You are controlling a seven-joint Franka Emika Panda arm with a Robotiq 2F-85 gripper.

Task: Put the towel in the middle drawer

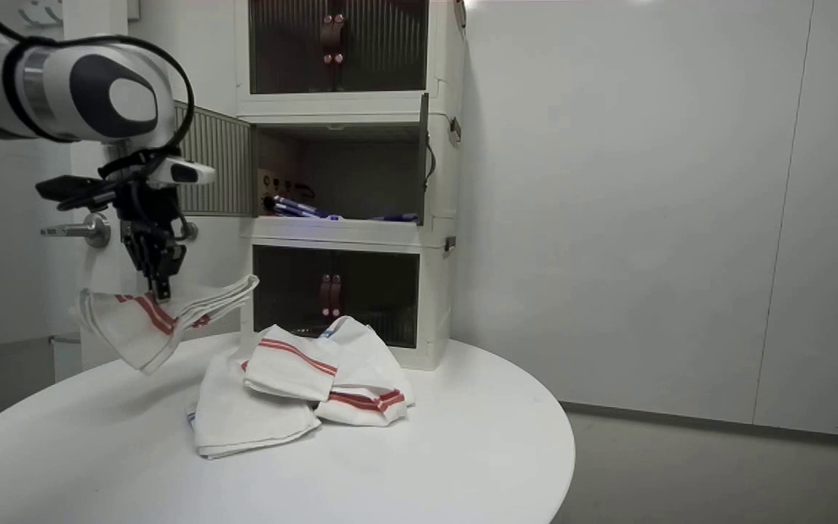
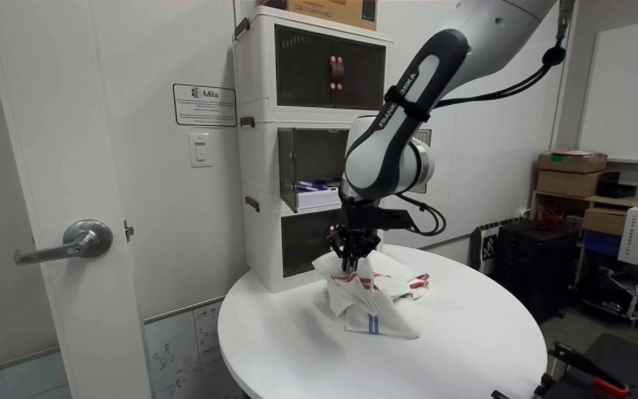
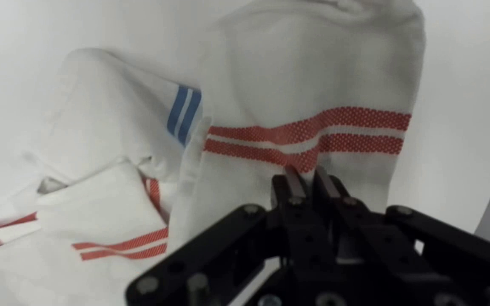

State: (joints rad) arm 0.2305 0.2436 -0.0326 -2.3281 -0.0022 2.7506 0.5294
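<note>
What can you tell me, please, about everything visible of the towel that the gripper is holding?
The hand towel is white cloth with a pair of dotted red stripes, folded in layers. The gripper pinches it at the stripes' edge, puckering the cloth; it spreads to both sides, with a corner pointing down. It hangs above the round white table, apart from the heap of towels; only the gripper visibly touches it.

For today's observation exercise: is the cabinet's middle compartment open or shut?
Open: in an exterior view, both doors of the middle compartment stand swung outward, and pens show inside.
</note>
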